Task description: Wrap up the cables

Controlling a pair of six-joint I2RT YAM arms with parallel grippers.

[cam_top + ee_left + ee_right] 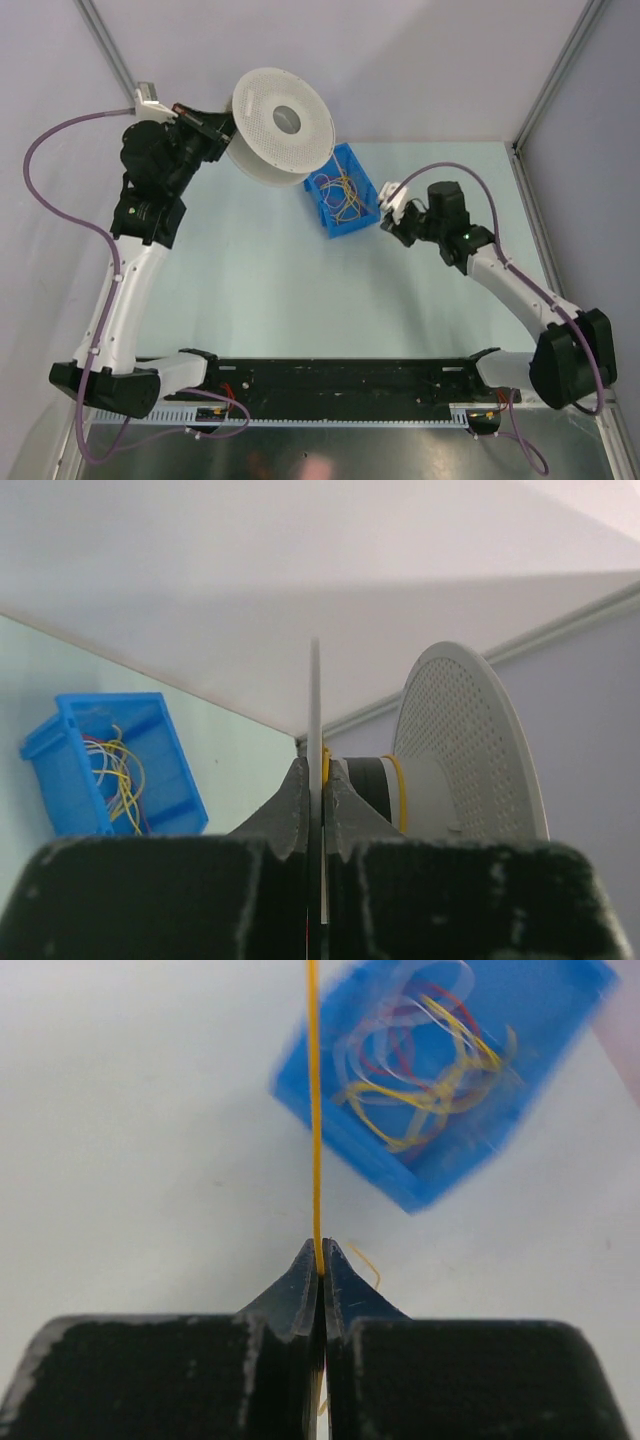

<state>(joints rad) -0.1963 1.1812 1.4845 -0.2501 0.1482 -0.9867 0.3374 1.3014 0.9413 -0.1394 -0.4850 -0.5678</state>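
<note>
Seen from above, your left claw point(222, 130) grips a white spool point(262, 118), while the right claw point(388, 213) hangs just beside the blue bin point(322, 212) of loose cables point(345, 197) on the table point(270, 290). The left wrist view shows that claw clamped on the spool's thin near flange, with a yellow winding point(399, 790) on the hub ahead. In the right wrist view, its claw is pinched tight on a yellow cable point(314, 1110) running straight ahead, with the bin ahead-right. Pull hard and the strand may slip free, or snag the tangle and drag the bin.
</note>
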